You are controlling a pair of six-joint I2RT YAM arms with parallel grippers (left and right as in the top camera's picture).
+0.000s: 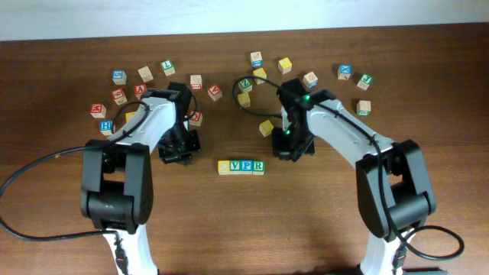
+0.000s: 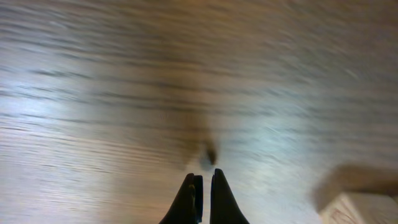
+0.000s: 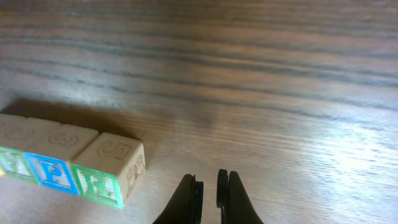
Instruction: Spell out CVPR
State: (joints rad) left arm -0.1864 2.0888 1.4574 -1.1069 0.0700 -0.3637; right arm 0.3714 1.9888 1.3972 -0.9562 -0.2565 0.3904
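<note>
Four letter blocks stand in a touching row at the table's middle, reading C, V, P, R from left to right. The right wrist view shows the row's end, with a blue P block and a green R block. My left gripper is left of the row, low over bare wood, shut and empty. My right gripper is just right of and behind the R block, shut and empty, apart from the block.
Loose letter blocks lie scattered at the back left and the back right. A yellow block lies near my right arm. A pale block corner shows at the lower right of the left wrist view.
</note>
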